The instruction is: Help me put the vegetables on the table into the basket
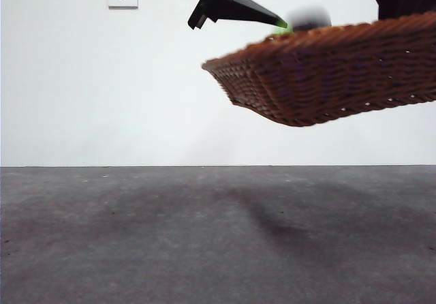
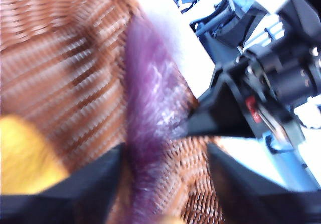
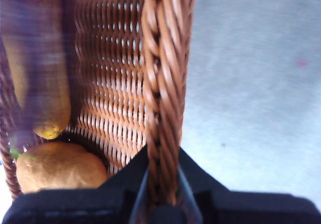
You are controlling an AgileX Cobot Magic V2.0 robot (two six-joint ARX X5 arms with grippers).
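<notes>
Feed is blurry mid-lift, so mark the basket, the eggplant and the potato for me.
basket (image 1: 327,86): front view, on its woven side wall.
eggplant (image 2: 150,98): left wrist view, on the middle of its blurred purple body.
potato (image 3: 57,166): right wrist view, on its tan top, inside the basket.

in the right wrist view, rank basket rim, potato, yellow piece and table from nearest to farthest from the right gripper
1. basket rim: clamped between the jaws of the right gripper.
2. potato: inside the basket, just beside the jaws.
3. yellow piece: inside, beyond the potato.
4. table: far below the lifted basket.
</notes>
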